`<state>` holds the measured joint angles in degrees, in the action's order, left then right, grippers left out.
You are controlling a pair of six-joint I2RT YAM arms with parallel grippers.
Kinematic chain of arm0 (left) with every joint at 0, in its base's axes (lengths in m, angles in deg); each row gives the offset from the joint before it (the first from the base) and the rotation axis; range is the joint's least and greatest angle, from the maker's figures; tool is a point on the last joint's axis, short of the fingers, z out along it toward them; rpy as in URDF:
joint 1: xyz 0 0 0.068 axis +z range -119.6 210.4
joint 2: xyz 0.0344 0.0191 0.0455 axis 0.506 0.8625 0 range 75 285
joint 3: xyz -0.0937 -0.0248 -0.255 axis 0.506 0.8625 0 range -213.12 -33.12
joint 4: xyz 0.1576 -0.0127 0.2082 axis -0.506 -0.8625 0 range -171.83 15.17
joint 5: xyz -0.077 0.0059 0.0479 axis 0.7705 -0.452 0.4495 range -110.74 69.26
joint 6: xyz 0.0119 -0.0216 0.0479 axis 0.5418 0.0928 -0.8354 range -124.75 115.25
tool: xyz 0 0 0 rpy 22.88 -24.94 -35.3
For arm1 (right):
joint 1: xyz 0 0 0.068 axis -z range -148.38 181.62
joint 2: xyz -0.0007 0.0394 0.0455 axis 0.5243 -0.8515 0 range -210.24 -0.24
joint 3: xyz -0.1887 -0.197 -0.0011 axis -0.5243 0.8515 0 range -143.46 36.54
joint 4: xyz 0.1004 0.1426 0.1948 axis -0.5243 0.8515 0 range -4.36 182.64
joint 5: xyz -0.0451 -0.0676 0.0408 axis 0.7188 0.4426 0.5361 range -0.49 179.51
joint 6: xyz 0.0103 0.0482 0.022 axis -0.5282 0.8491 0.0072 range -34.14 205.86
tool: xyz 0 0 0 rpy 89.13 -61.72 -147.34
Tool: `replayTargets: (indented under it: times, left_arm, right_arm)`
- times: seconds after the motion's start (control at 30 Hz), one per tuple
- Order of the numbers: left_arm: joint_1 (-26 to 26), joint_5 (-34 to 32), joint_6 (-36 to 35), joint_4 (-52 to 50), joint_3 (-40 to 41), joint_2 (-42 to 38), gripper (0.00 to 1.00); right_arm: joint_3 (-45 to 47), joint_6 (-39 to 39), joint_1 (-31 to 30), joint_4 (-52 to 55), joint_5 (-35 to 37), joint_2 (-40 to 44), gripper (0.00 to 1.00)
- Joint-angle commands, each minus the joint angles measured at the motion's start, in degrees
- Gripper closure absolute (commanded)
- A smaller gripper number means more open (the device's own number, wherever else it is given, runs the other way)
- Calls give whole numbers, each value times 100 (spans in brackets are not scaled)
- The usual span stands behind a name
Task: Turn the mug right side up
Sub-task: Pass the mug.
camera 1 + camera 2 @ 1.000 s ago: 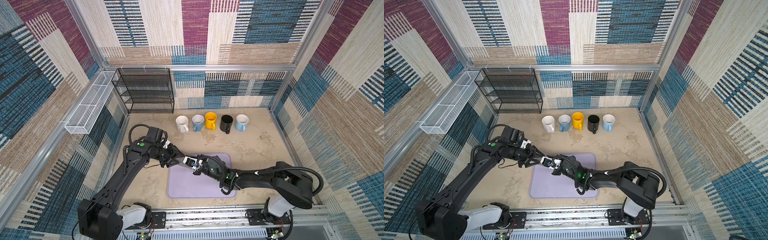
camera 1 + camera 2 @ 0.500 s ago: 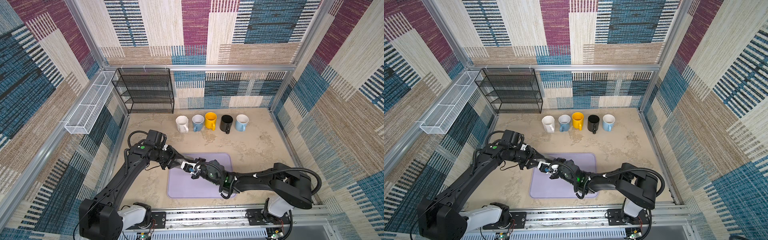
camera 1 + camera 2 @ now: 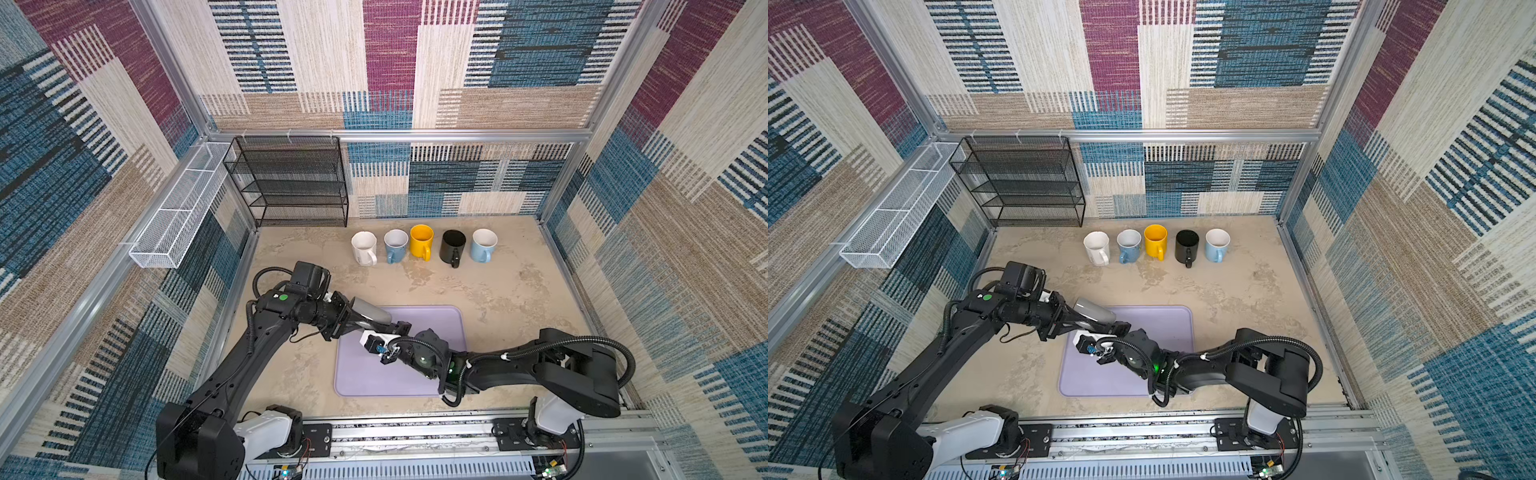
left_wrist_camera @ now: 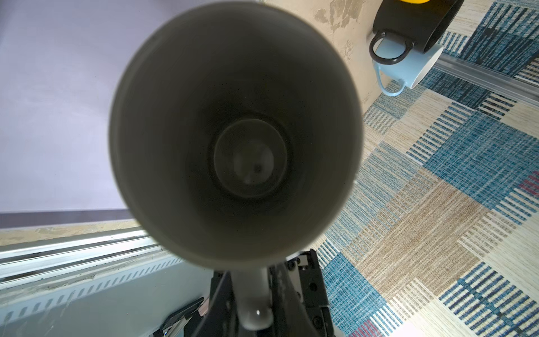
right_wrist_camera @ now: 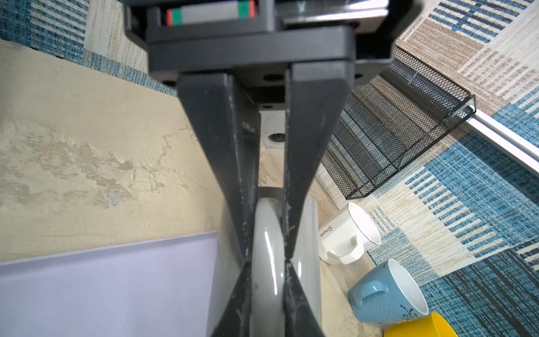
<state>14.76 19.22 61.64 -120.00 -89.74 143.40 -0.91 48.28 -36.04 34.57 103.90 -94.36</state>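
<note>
- Nearest me, the purple mat [image 3: 361,382] lies by the front edge of the bench [image 3: 511,299], left of centre. The right arm stretches low across it.
- Above the mat's far left corner the grey mug [image 3: 371,314] hangs on its side, clear of the mat, with its mouth turned toward the left arm.
- The left gripper [image 4: 253,294] is clamped on the mug's handle, a finger pressed to each side.
- The right gripper [image 5: 268,262] is clenched on the same handle from the opposite direction, its tips almost meeting the left one's.
- Open bench runs from the mat's right edge to the bench's right edge. Another strip lies between the mat's far edge and the mug row.
- Five mugs stand upright along the back edge: white mug [image 3: 364,248], blue mug [image 3: 395,246], yellow mug [image 3: 421,242], black mug [image 3: 452,247] and pale blue mug [image 3: 483,245].
- The white one carries slanted script [image 5: 326,231] beginning "Simpl"; the rest is unreadable.
- The black mesh rack [image 3: 291,183] fills the back left corner, and the white wire basket [image 3: 178,216] hangs on the left wall.
</note>
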Motion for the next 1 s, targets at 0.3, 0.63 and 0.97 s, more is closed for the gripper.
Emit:
replayTargets:
  times: [0.3,0.63,0.97]
  left_arm:
    - [5,-821,-844,69,-253,-59,100]
    - [3,-1189,-820,662,162,-414,100]
    - [2,-1525,-1229,1006,175,-368,100]
  right_arm:
    - [-134,-20,-56,-647,-274,-26,100]
    - [-579,495,-55,-61,-315,-363,76]
    - [-429,905,-48,44,-253,-147,48]
